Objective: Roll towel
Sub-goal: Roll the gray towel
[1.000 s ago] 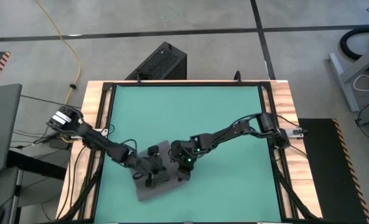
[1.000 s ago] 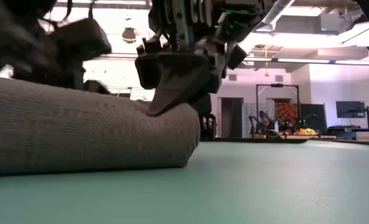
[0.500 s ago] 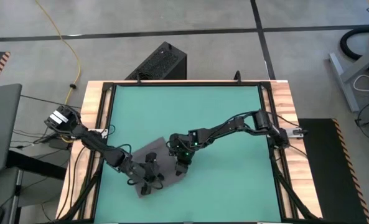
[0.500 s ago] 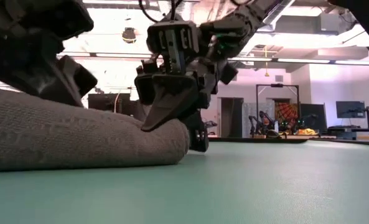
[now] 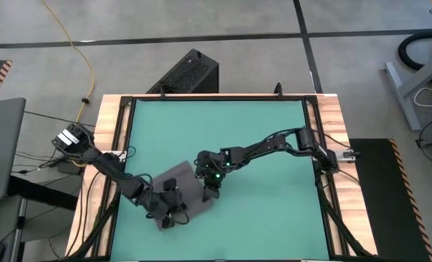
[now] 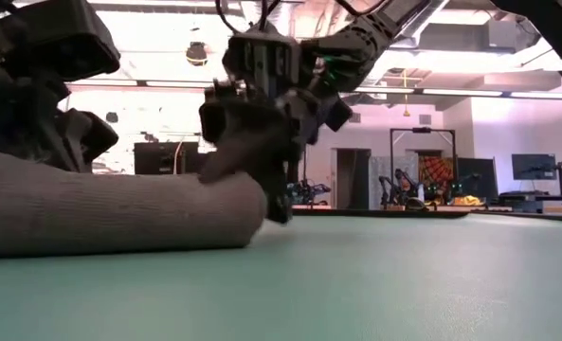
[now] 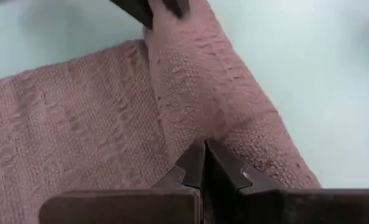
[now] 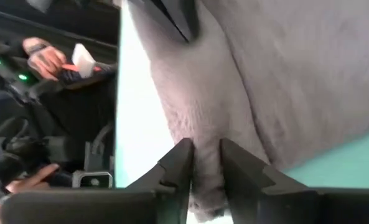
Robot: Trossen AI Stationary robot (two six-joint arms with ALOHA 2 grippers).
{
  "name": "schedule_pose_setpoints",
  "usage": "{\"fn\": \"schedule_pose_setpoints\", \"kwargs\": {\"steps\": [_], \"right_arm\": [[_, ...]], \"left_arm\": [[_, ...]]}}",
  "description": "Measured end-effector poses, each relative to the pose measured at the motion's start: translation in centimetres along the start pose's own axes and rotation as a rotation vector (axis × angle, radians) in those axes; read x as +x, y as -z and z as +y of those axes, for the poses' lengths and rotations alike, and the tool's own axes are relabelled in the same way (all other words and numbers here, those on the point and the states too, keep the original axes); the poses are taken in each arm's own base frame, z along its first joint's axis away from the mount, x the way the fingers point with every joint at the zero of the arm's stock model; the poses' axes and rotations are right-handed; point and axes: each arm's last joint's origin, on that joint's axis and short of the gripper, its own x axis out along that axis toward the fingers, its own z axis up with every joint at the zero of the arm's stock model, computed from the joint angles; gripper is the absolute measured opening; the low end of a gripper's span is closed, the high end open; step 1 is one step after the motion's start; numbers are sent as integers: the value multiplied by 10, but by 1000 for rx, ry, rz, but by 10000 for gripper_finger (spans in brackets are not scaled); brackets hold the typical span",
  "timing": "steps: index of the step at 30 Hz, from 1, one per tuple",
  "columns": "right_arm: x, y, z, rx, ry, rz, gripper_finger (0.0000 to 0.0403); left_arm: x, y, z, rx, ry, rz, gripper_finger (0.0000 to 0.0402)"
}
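The dark grey towel (image 5: 181, 180) lies partly rolled at the table's near left, its flat part on the green mat (image 5: 259, 138). The roll (image 6: 119, 213) lies along the mat in the low view. My left gripper (image 5: 170, 212) is shut, its tips on the roll (image 7: 234, 124) beside the flat part (image 7: 66, 124). My right gripper (image 5: 210, 189) stands over the roll's right end (image 6: 247, 189), opening around a ridge of cloth. The white tag does not show. My left gripper presses its shut fingertips (image 7: 196, 163) down on the roll's top, slanting from above and from the table's left. The roll lies on the mat under them. My right gripper has a ridge of the towel's roll (image 8: 206, 168) between its two parted fingers (image 8: 179, 163), near the roll's right end. The fingers come from above, slanting from the table's right. The roll rests on the mat.
A black frame (image 5: 117, 131) borders the mat, and free mat lies to the far side and right. A black box (image 5: 190, 73) stands on the floor beyond the table. A person's hands (image 8: 44, 56) show past the table's edge in the right wrist view.
Both grippers have gone toward the table's left, the left one also toward the near edge. The towel has moved with them: the roll's right end sits farther left in the low view, and the roll looks lower and tighter.
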Motion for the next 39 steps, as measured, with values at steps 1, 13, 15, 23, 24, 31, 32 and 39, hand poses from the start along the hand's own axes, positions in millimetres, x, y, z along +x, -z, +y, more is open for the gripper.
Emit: {"fn": "schedule_pose_setpoints", "kwargs": {"steps": [1, 13, 15, 23, 24, 31, 32, 39], "right_arm": [[-3, -4, 2, -21, -6, -14, 115], [-23, -34, -8, -339, 304, -293, 148], [-23, -38, -9, -405, 367, -341, 143], [-8, -36, -25, -508, 467, -351, 111], [-6, -37, -29, -518, 503, -353, 106], [5, -31, -43, -517, 746, -256, 44], [5, -29, -42, -507, 773, -234, 32], [-1, -14, -38, -357, 851, -109, 25]], "left_arm": [[-1, 1, -1, -1, -3, 7, 0], [10, 21, -6, -22, -32, 66, 0], [9, 21, -7, -25, -30, 67, 0], [10, 21, -7, -25, -28, 70, 0], [10, 21, -7, -25, -27, 71, 0], [8, 25, -9, -51, -30, 79, 0], [7, 26, -10, -47, -33, 78, 0], [3, 33, -12, -48, -89, 81, 0]]}}
